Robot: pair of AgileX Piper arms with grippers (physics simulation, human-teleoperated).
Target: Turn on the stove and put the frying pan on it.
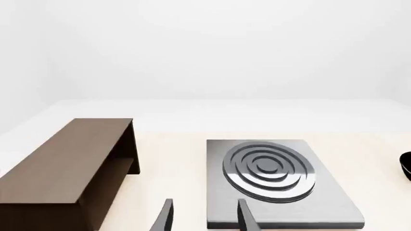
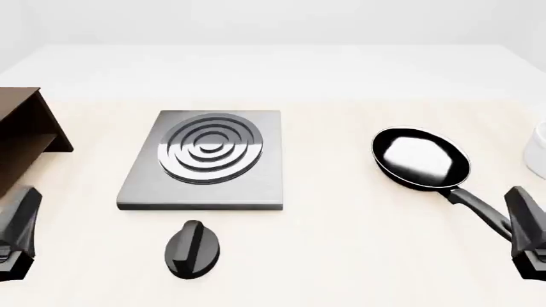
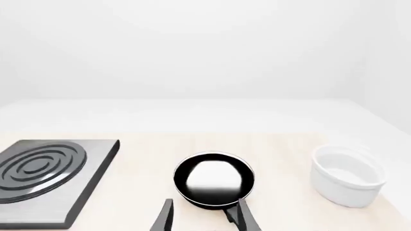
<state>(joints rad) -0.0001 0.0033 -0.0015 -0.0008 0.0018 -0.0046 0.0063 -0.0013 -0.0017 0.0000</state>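
Note:
The stove (image 2: 256, 185) is a flat grey slab left of the table's centre, with a ringed burner (image 2: 210, 148) on it. Its black round knob (image 2: 194, 249) lies on the table in front of the slab. The frying pan (image 2: 421, 157) sits to the right with its glossy inside up and its handle (image 2: 479, 207) pointing toward my right gripper (image 2: 527, 231). That gripper is open just short of the handle's end (image 3: 226, 211). My left gripper (image 2: 19, 231) is open at the near left, facing the stove (image 1: 321, 202) with nothing between its fingers (image 1: 165, 217).
A brown wooden cabinet (image 2: 22, 131) stands at the left edge, beside my left arm. A white ramekin (image 3: 347, 176) sits to the right of the pan, at the table's right edge (image 2: 538, 151).

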